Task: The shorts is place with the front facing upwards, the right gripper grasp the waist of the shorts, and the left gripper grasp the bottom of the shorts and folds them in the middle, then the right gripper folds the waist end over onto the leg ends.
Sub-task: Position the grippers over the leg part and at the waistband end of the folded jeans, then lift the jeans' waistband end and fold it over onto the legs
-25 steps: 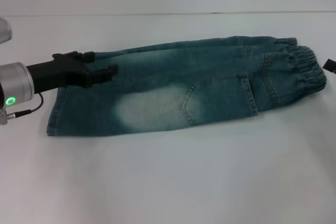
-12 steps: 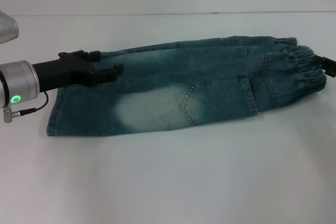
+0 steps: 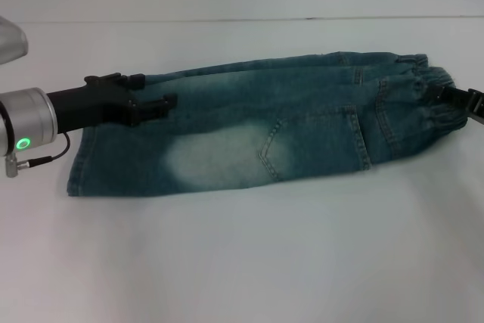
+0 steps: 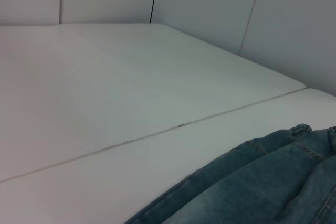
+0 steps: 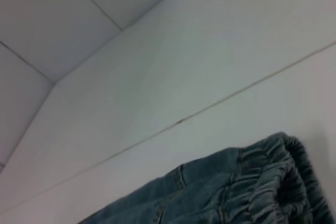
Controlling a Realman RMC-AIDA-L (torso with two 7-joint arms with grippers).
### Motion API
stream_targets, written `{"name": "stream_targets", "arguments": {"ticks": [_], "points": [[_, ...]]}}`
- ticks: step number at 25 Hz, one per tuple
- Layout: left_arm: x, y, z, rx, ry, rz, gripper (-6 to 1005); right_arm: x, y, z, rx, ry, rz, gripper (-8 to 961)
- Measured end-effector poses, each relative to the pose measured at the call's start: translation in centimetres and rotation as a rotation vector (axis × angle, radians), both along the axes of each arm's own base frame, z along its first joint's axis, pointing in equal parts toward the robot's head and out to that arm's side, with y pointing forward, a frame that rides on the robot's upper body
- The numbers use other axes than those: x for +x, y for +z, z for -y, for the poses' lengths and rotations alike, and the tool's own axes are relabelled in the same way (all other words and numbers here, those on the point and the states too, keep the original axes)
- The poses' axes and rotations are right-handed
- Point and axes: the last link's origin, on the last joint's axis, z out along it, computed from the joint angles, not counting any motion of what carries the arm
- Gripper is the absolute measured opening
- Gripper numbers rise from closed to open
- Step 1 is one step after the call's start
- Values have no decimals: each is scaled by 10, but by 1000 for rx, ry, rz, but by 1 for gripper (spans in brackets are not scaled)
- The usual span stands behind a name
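The shorts (image 3: 302, 134) lie folded lengthwise on the white table (image 3: 242, 262), with a pale faded patch facing up. The waist (image 3: 427, 88) points right and the leg ends (image 3: 79, 164) point left. My left gripper (image 3: 155, 90), black on a silver wrist with a green light, lies open over the far part of the leg end, with denim showing between its fingers. My right gripper (image 3: 456, 98) reaches in from the right edge and touches the waist. The left wrist view shows an edge of the shorts (image 4: 262, 182). The right wrist view shows the ruffled waist (image 5: 278, 187).
A seam line (image 3: 227, 20) crosses the table behind the shorts. White wall panels (image 4: 210, 3) stand at the back. Bare white tabletop lies in front of the garment.
My right gripper has come in from the right edge onto the waistband. My left gripper slid slightly right over the leg end, then held still. The shorts have barely shifted.
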Motion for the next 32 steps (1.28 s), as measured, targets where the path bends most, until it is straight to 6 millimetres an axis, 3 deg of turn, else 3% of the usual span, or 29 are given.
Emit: {"name": "stream_targets", "arguments": {"ticks": [2,7,21,30,32], "points": [[0,-1,0,-3,-3,-2,772,-2,-1,0,4,16,9,643],[1,-1,0,-4,-5,-4,771,-3,-1,1,19,21,5,432],[5,-15,0,5,-22,61,766,-5,6,3,20,50,-8,51],[24,-46,3,65,-91,207,723,-12,16,7,13,95,-71,51],[24,-58,1,130,-105,208,615,-14,20,10,8,106,-85,51]]}}
